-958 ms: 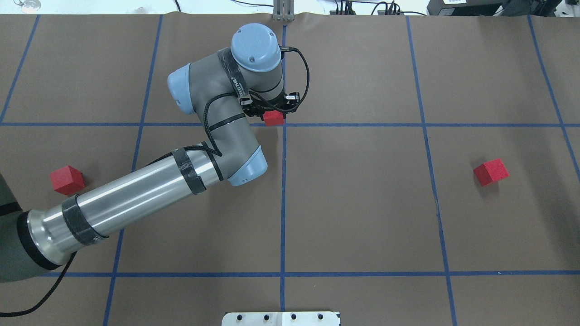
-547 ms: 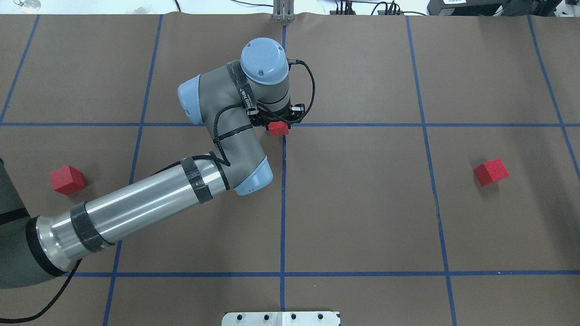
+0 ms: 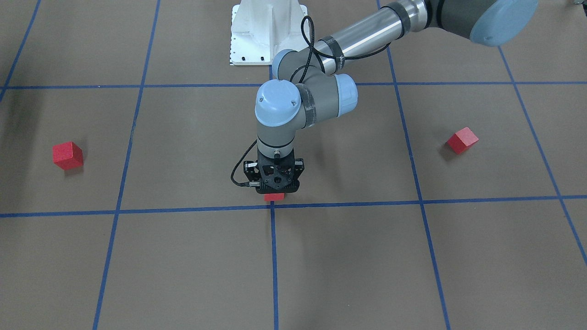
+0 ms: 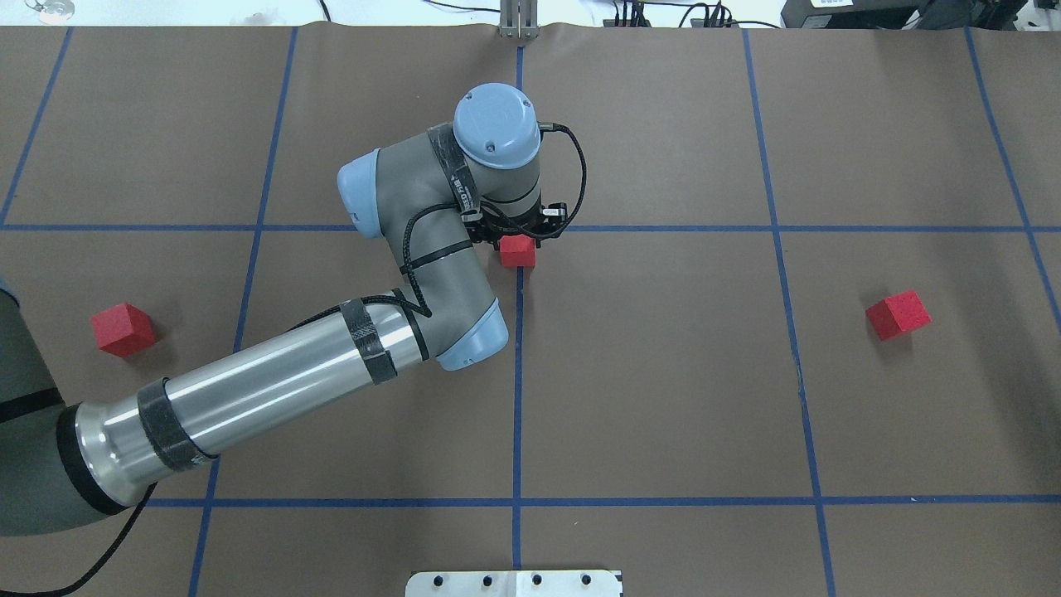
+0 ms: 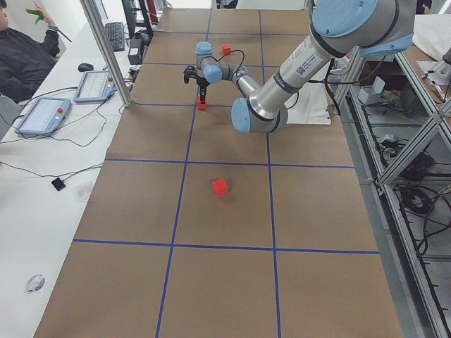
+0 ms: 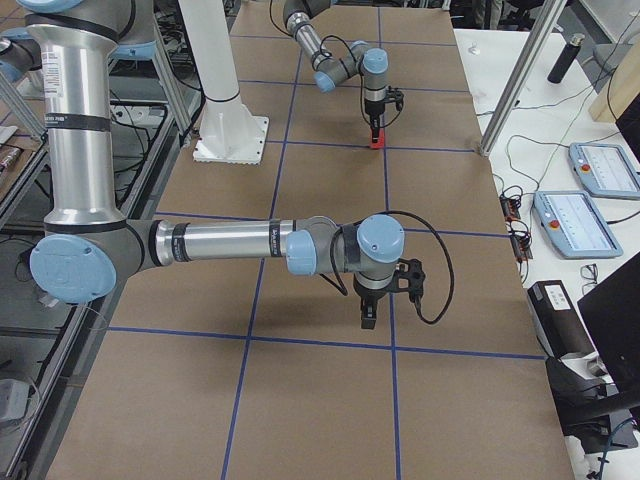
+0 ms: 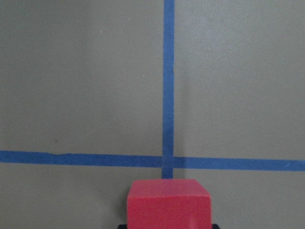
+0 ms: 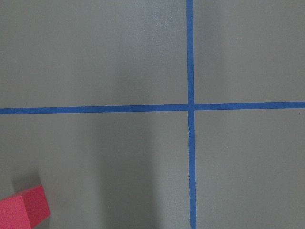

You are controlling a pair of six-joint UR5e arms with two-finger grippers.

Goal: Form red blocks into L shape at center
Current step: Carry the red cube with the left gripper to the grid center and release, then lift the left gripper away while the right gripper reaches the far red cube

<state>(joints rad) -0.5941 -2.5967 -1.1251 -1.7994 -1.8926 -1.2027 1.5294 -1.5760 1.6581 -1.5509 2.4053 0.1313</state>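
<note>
Overhead: the left gripper (image 4: pixel 519 238) was seen closed on the carried block (image 4: pixel 518 250). The block appeared just on the robot's side of the centre crossing (image 4: pixel 519 228), on the vertical tape line. The left-side block (image 4: pixel 123 329) and the right-side block (image 4: pixel 898 315) were seen loose on the brown paper (image 4: pixel 663 373), each well apart from the centre.

Front-facing: the carried block (image 3: pixel 274 197) was shown directly under the gripper body, just short of the horizontal tape. Contact with the paper could not be confirmed.

Exterior left: the carried block (image 5: pixel 202 105) was seen low, under the far end of the near arm.

Exterior right: the right gripper (image 6: pixel 368 318) was seen hanging over the paper, well apart from the centre. Whether it was open or closed could not be told.

Left wrist: the carried block (image 7: pixel 168 202) was seen at the bottom edge, with the crossing (image 7: pixel 167 162) just ahead and roughly in line with it.

Right wrist: no fingers were shown. Only another tape crossing and part of a red block (image 8: pixel 24 210) at lower left were seen; which block could not be told.

Step judged: the first of three blocks was being placed at the centre, with nothing yet formed.

Next move judged: the block to be set down square to the tape, released and cleared straight up so it is not dragged. A second block is then to be fetched and set flush against it.
</note>
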